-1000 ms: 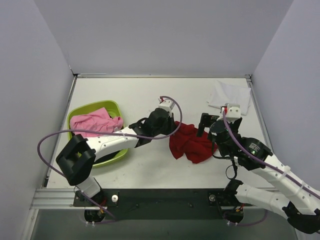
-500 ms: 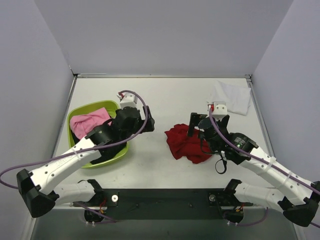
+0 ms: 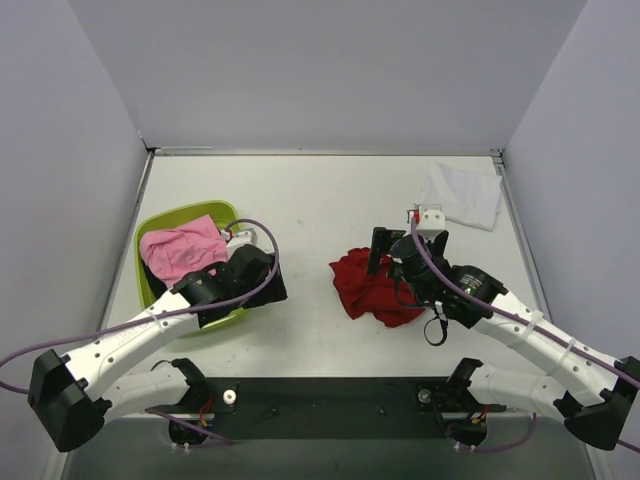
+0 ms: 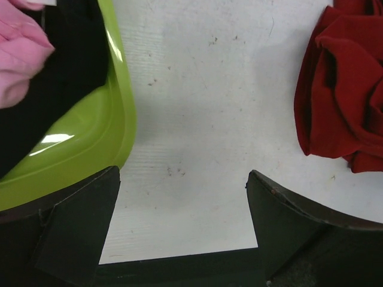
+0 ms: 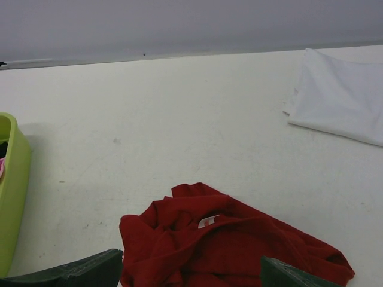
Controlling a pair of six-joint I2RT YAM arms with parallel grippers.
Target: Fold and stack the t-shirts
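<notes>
While the red shirt [image 3: 376, 290] lies crumpled in a heap on the table [image 3: 300, 190], a little right of centre, neither arm has hold of it. It's deep red, all ridges and folds, with no flat panel showing. The white shirt [image 3: 462, 195] sits folded flat at the far right corner, well apart from the red one. Over on the left, the pink shirt [image 3: 180, 250] is bunched on top of the black shirt [image 3: 150, 275], both inside the tub [image 3: 190, 210].

Over to the wrist cameras. The right wrist picks out a small white label in the folds of the red shirt, too small to make out from the top view, and it catches the white shirt's neat folded edge. The left wrist looks down at a slant. The tub's wall is on the left with pink over black inside, the red shirt's edge is on the right, and scuffed table lies between them.

And the jaws. The left gripper [image 3: 262, 285] hangs just beside the tub's near right rim, jaws spread wide, with only table between them. The right gripper [image 3: 388, 252] hovers over the red shirt's far edge, also gaping wide, with the cloth lying below its fingers. Whether they touch it cannot be told.
</notes>
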